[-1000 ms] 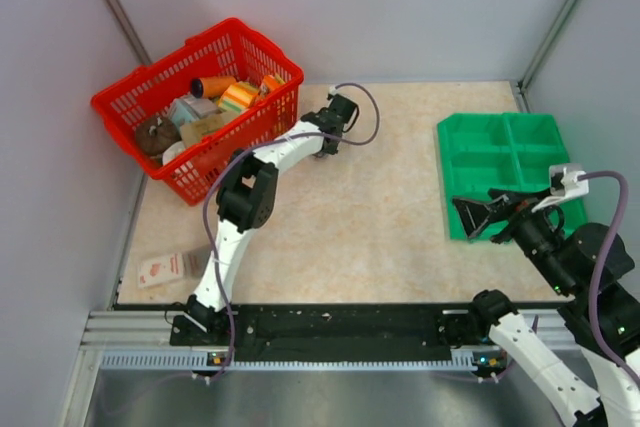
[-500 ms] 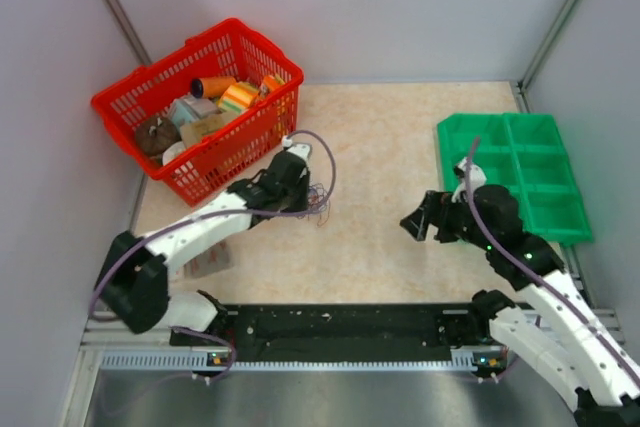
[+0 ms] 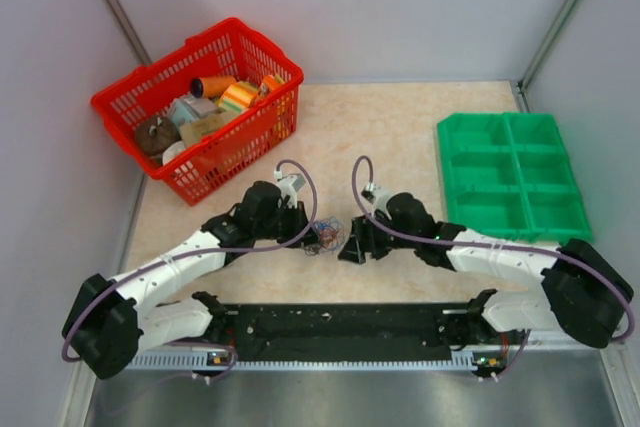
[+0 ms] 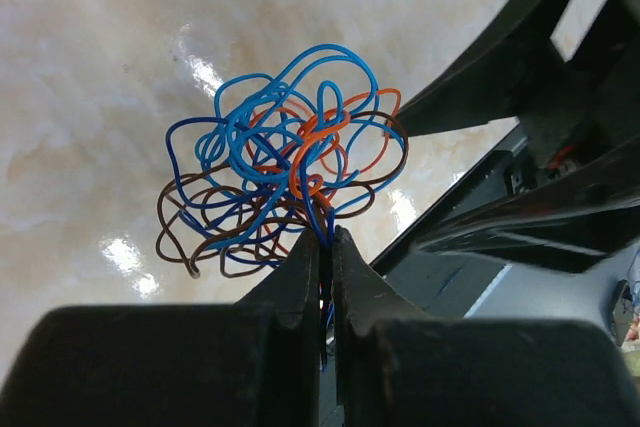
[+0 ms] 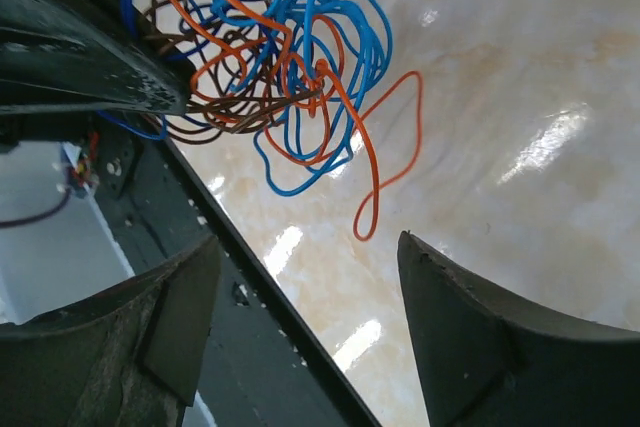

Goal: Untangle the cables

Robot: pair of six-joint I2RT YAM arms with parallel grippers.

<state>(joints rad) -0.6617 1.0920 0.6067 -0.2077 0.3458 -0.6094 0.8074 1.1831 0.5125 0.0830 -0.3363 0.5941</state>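
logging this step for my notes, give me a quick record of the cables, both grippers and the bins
cables: one tangle of blue, orange and brown wires
left gripper: shut on the cables
right gripper: open, beside the tangle, gripping nothing
red basket: far left, holds assorted items
green tray: far right

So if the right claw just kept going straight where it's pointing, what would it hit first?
Most likely the tangle of thin blue, orange and brown wires, its loose orange loop first. The right gripper is open and faces it; the left gripper pinches the tangle behind.
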